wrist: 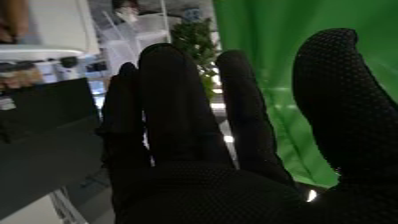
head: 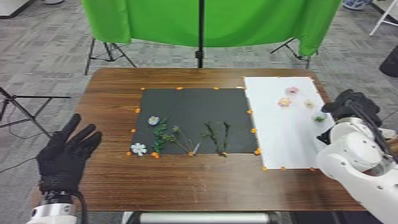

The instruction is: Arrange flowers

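Left hand (head: pixel 66 155) open with fingers spread at the table's (head: pixel 178 187) left side, flowers and green stems (head: pixel 162 137) on a black mat (head: pixel 182 105), blossoms (head: pixel 284 102) on a white sheet (head: pixel 277 130), right hand (head: pixel 345 106) beside them, fingers straight, thumb wide apart

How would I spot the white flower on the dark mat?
On the brown table, find the dark mat. The small white flower lies at its near left corner. Unlike the bluish bloom farther back, it is white with petals spread like a star.
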